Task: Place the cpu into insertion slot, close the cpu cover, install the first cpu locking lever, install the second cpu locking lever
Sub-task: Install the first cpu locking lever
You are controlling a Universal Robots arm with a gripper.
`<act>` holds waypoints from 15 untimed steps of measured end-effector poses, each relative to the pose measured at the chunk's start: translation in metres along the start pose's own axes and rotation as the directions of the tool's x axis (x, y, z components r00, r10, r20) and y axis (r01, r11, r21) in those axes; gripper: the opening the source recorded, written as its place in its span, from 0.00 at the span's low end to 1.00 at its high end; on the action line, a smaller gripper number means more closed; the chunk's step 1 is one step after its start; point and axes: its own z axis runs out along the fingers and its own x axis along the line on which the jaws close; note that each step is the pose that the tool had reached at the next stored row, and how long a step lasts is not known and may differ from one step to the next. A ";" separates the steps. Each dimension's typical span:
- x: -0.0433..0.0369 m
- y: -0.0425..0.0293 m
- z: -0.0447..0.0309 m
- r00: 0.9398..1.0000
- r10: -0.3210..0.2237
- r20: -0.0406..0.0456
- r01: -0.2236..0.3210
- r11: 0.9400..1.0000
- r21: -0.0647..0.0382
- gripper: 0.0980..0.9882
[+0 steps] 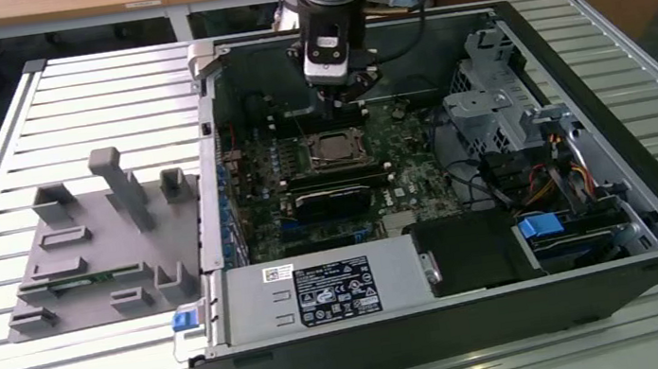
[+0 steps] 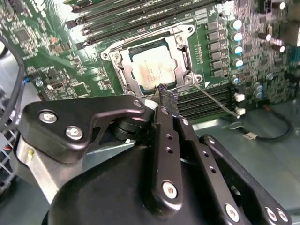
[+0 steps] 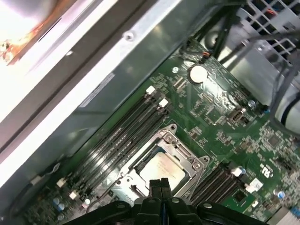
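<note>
Currently, cpu (image 2: pixel 153 68): seated in insertion slot (image 2: pixel 185 58), framed by cpu cover (image 2: pixel 123 70).
Handling: likely light, rigid, fragile; take by edges only.
Gripper (image 2: pixel 166 93): fingers pressed together, empty, in the air above cpu and cover.

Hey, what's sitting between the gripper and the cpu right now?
Only open air. In the second wrist view the gripper's tips overlap the cpu cover's edge, but they hover well above it.
</note>
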 end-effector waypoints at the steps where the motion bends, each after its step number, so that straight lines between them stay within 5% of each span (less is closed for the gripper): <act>1: 0.0000 0.0000 0.0000 1.000 -0.015 0.000 0.015 1.000 0.000 0.01; 9: 0.0000 0.0000 0.0000 0.991 -0.134 -0.001 0.134 0.991 0.002 0.01; 15: 0.0000 0.0000 0.0000 0.971 -0.238 -0.003 0.238 0.971 0.003 0.01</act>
